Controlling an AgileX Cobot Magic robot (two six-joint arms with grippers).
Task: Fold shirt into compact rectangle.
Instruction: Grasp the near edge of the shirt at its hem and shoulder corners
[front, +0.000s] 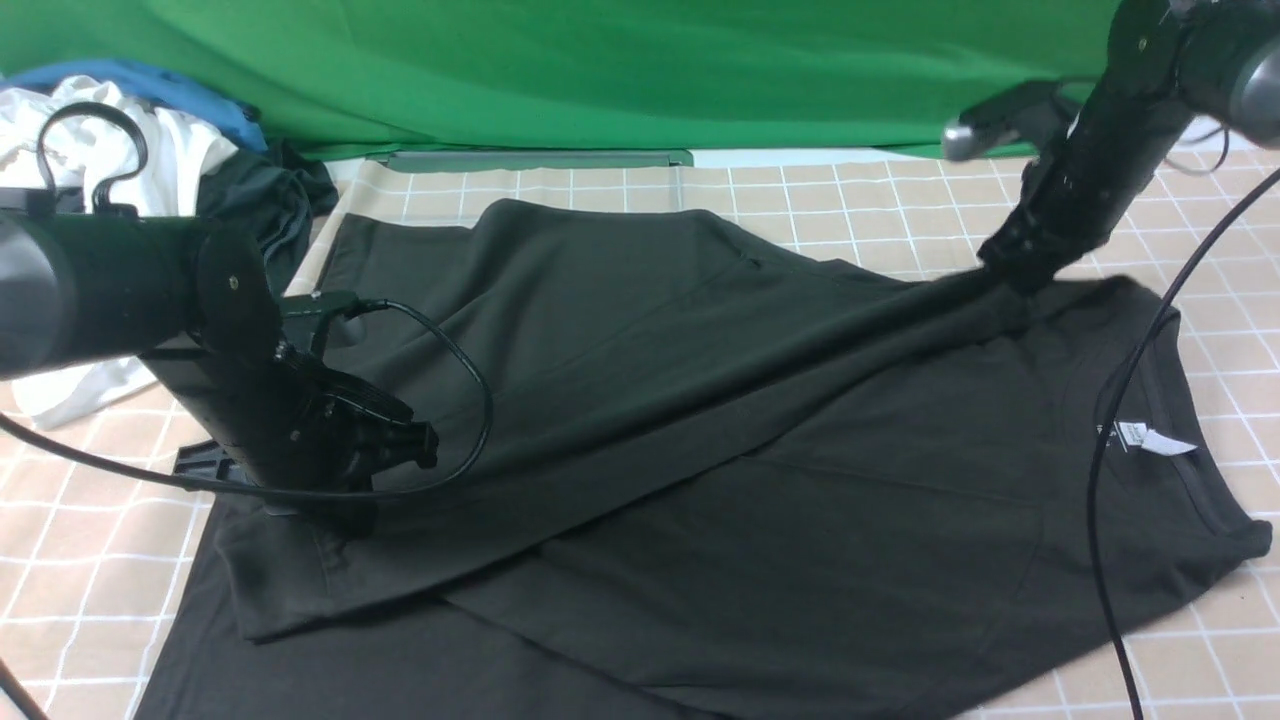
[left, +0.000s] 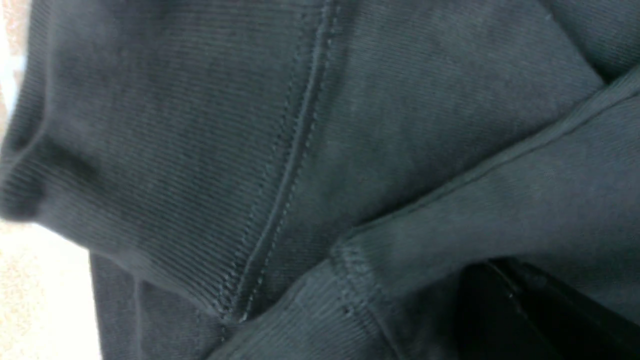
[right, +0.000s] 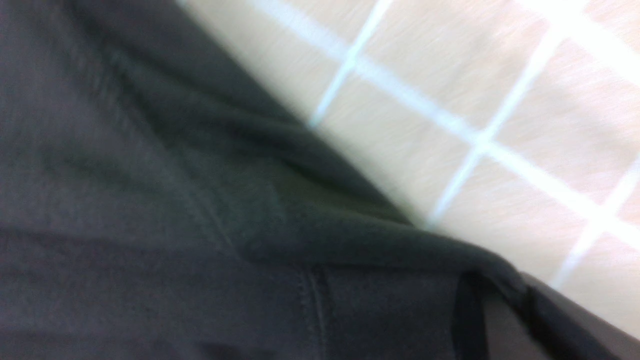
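The black shirt (front: 700, 420) lies spread over the checked cloth, its white neck label (front: 1150, 438) at the right. A raised fold of fabric runs across it between my two grippers. My left gripper (front: 335, 515) is low at the near left, shut on ribbed, cuff-like fabric (left: 165, 200) of the shirt; its dark fingertips (left: 495, 285) are buried in the cloth. My right gripper (front: 1005, 272) is at the far right, shut on the shirt's edge (right: 380, 240) and lifting it slightly off the table. The chest print is hidden.
A white garment (front: 120, 150), a dark teal garment (front: 265, 200) and a blue cloth (front: 170, 85) are piled at the far left. A green backdrop (front: 600, 70) closes the far side. The right arm's cable (front: 1105, 470) hangs over the collar.
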